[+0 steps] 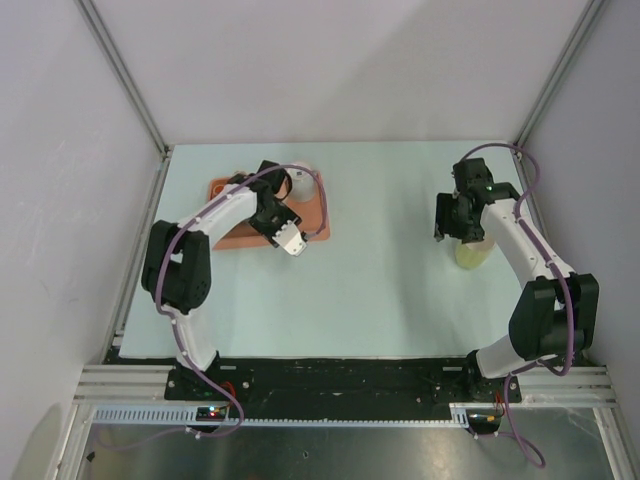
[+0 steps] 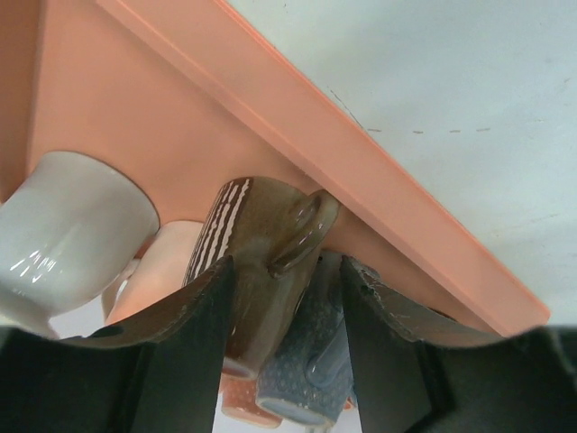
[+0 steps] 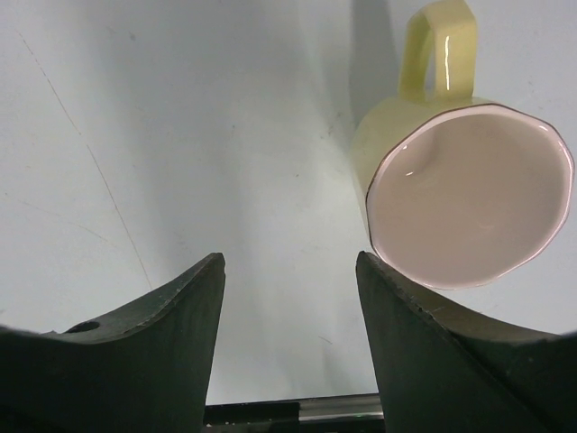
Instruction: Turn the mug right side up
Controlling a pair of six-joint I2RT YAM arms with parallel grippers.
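- The right gripper point(image 3: 288, 262) hangs with its jaws apart and nothing between them. The yellow mug point(image 3: 469, 194) stands mouth-up just beside it on the surface point(image 3: 180, 135).
- The left gripper point(image 2: 288, 263) straddles a brown mug point(image 2: 261, 234) among crowded cups on the orange tray point(image 2: 361, 171); I cannot tell whether it grips.
- In the top view, the bent right arm partly hides the yellow mug.

Bright, even light; soft shadows; glare on the mug point(image 3: 469, 194).
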